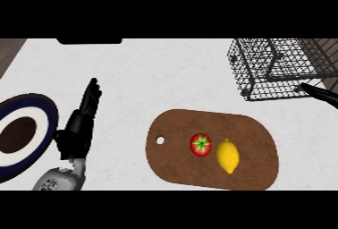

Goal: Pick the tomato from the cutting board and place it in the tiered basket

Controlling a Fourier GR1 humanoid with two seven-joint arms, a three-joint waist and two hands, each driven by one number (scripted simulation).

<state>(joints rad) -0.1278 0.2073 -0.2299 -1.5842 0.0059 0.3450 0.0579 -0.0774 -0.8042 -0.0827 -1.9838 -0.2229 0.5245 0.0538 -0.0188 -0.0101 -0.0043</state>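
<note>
**A:** Look at the margins first. The cutting board [213, 151] sits low in the head view, its lower rim close to the bottom of the scene, its hanging hole on the left end. Between the board and the tiered basket [277, 67] up at the top right lies a narrow band of bare white counter [158, 76].

**B:** And on the left?

**A:** A plate [20, 134], dark blue rim, white ring, brown centre, cut off by the left edge. The left hand [80, 125] stands just beside it on the counter side, fingers straight and together, pointing up the view, holding nothing. Its grey forearm comes in from the lower edge.

**B:** Where's the tomato?

**A:** The tomato [200, 144] rests on the board, a little left of the middle, green stem star facing up. A lemon [228, 155] lies just beside it on the right, so close they seem to touch. The left hand is well apart from it, with open counter and the board's left end between.

**B:** The other hand?

**A:** The right hand [320, 94] shows only as a dark, slim tip coming in from the right edge, at the basket's lower front corner. I cannot tell how its fingers stand. It is well apart from the tomato, up and to the right.

**B:** The rest?

**A:** Pale speckled counter, brown strips at both top corners, and a dark shape [89, 41] at the top edge.
</note>
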